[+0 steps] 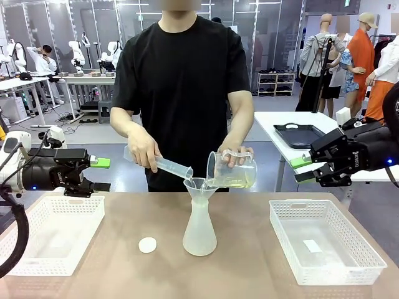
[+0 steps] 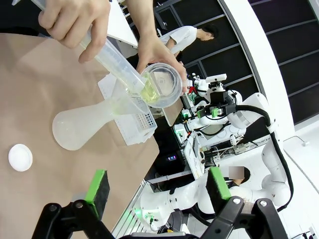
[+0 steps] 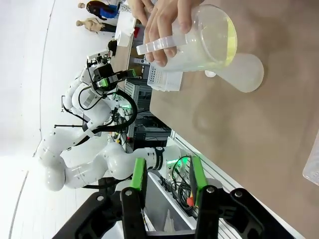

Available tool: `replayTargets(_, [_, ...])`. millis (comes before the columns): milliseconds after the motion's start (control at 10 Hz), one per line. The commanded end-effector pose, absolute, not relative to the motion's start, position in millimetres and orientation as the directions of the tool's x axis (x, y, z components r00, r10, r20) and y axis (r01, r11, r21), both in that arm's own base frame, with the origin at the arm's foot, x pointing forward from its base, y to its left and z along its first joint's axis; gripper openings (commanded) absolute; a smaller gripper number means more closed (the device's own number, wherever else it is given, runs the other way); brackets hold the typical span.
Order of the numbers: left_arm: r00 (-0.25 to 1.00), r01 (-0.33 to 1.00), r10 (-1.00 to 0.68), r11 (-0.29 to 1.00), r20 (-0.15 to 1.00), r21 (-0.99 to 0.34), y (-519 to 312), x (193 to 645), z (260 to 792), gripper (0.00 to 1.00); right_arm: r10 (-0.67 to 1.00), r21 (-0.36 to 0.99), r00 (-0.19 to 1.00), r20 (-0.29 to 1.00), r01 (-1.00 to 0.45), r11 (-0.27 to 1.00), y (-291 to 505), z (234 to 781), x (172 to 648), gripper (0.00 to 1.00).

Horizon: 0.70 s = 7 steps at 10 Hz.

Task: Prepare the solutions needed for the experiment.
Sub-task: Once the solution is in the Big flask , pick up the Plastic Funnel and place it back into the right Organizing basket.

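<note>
Soln (image 1: 199, 247) in upright flask (image 1: 199, 224), person (image 1: 184, 93) pouring in; L gripper (image 1: 101, 174) left of flask, jaws wide apart, R gripper (image 1: 302, 169) right of flask, part-open, both empty, abt equally far.

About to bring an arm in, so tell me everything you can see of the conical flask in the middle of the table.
The conical flask is translucent white plastic: wide base, narrow neck, flared funnel-like mouth. It stands upright on the table, apart from the small white cap left of it. The person tips a beaker of yellow-green liquid and a measuring cylinder over its mouth; whether either touches the rim is unclear. A faint yellowish tint shows inside.
</note>
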State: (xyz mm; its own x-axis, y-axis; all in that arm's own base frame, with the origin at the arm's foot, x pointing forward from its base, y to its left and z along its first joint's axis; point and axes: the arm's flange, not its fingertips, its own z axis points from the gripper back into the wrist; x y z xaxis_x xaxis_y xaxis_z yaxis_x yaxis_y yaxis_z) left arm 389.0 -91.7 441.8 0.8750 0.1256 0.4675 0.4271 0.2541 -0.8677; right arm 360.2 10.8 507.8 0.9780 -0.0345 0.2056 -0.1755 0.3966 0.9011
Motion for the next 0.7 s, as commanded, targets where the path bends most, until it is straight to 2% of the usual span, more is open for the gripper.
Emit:
replayTargets(0, [0.877, 0.418, 0.152, 0.229, 0.457, -0.879, -94.7, 389.6, 443.2, 1.0, -0.035, 0.905, 0.978, 0.205, -0.176, 0.387, 12.5, 509.0, 362.0, 0.45])
replayTargets(600, [0.877, 0.418, 0.152, 0.229, 0.457, -0.879, -94.7, 389.6, 443.2, 1.0, -0.035, 0.905, 0.978, 0.205, -0.176, 0.387, 12.5, 509.0, 362.0, 0.45])
